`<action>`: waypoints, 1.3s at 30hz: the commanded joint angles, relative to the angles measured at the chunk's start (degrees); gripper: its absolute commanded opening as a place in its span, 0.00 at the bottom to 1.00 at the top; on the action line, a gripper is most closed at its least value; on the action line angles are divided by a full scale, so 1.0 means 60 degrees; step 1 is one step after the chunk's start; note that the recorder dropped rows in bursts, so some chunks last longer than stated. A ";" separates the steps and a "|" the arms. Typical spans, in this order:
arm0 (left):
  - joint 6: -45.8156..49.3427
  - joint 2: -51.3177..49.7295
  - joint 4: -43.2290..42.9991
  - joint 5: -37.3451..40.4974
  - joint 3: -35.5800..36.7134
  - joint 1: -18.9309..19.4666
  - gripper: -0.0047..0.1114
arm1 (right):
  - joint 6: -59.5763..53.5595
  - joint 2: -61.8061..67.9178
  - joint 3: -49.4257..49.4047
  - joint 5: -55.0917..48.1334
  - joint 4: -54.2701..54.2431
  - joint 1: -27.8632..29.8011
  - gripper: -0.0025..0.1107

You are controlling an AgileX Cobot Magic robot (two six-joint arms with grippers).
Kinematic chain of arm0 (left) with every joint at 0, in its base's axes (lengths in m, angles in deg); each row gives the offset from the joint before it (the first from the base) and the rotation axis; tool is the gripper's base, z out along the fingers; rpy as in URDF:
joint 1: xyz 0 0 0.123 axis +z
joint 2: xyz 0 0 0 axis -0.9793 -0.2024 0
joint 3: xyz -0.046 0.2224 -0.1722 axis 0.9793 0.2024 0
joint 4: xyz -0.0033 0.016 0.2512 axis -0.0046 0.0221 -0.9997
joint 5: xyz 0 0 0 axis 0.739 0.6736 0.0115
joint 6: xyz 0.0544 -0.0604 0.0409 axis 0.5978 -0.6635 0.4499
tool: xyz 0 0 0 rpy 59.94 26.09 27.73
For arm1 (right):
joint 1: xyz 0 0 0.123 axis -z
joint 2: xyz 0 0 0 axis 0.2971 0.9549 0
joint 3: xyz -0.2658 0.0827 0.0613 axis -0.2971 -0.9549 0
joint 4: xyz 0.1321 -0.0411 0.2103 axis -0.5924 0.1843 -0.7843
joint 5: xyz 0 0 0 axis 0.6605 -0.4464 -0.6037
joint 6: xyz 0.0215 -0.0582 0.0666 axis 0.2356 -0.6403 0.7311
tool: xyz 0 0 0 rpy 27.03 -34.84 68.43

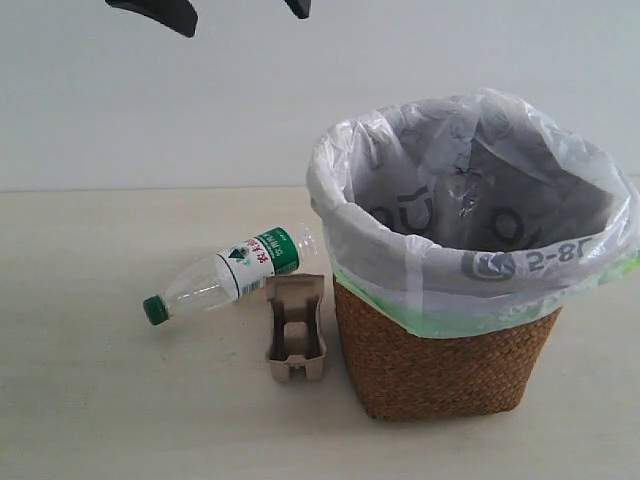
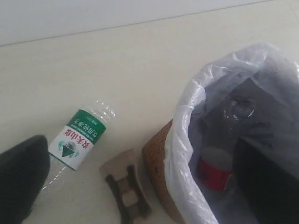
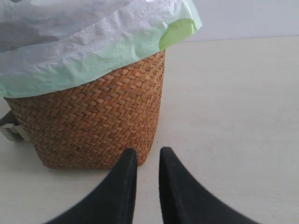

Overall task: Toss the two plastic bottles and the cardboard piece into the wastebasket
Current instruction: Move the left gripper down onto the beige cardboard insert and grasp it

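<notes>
Right gripper (image 3: 145,151): seen in the right wrist view well clear of the surface (image 1: 100,410). Its fingers are drawn almost together with only a narrow slit between them, and nothing is held. The woven side of the wastebasket (image 1: 440,365) is faced a little beyond its tips.

Wastebasket: noted upright at the near right of the exterior view. It is brown wicker, lined with a translucent white bag (image 1: 420,270) bearing grey print, the green edge folded down over the rim.

Red-labelled bottle (image 2: 216,173): found inside the bag, its clear body leaning against the liner. The cap cannot be made out.

Cardboard piece (image 1: 296,352): laid flat on the surface just beside the basket's left side. Contact cannot be judged.

Green-capped bottle (image 1: 232,272): laid on its side directly behind the cardboard piece. The cap end is pointed away from the basket and the base end lies close to the bag's overhang.

Left gripper (image 1: 243,15): recorded farthest back and highest, against the white wall (image 1: 200,110). Its fingers are spread wide, with nothing between them.
</notes>
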 commanded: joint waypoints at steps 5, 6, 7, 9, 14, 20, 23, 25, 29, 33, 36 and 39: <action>0.0277 0.0056 -0.1570 0.0035 0.1775 -0.0031 0.96 | 0.0012 -0.0052 0.0008 0.0062 0.0019 -0.0014 0.14; 0.0409 0.0056 -0.1967 0.0035 0.2092 -0.0031 0.96 | 0.0012 -0.0052 0.0008 0.0062 0.0019 -0.0014 0.14; 0.0431 0.0056 -0.2507 0.0035 0.2507 -0.0031 0.96 | 0.0012 -0.0052 0.0008 0.0062 0.0019 -0.0014 0.14; 0.0597 0.0056 -0.3499 0.0035 0.3320 -0.0031 0.96 | 0.0012 -0.0052 0.0008 0.0062 0.0019 -0.0014 0.14; 0.1431 0.0056 -0.4004 0.0035 0.4889 -0.0031 0.96 | 0.0012 -0.0052 0.0008 0.0062 0.0019 -0.0014 0.14; 0.0888 0.0056 -0.2458 -0.1514 0.5970 -0.0031 0.96 | 0.0012 -0.0052 0.0008 0.0062 0.0019 -0.0014 0.14; 0.0317 -0.0055 -0.1294 -0.2130 0.6086 -0.0031 0.96 | 0.0012 -0.0052 0.0008 0.0062 0.0019 -0.0014 0.14; 0.0156 -0.0312 -0.0751 -0.2202 0.6101 -0.0031 0.96 | 0.0012 -0.0052 0.0008 0.0062 0.0019 -0.0014 0.14; 0.0123 -0.0901 0.0134 -0.2383 0.6101 -0.0031 0.96 | 0.0012 -0.0052 0.0008 0.0062 0.0019 -0.0014 0.14; 0.0123 -0.1431 0.0964 -0.2810 0.6101 -0.0031 0.96 | 0.0012 -0.0052 0.0008 0.0062 0.0019 -0.0014 0.14; 0.0158 -0.1700 0.1269 -0.3149 0.6101 -0.0031 0.96 | 0.0012 -0.0052 0.0008 0.0062 0.0019 -0.0014 0.14; 0.0292 -0.1885 0.1310 -0.3497 0.6101 -0.0031 0.96 | 0.0012 -0.0052 0.0008 0.0062 0.0019 -0.0014 0.14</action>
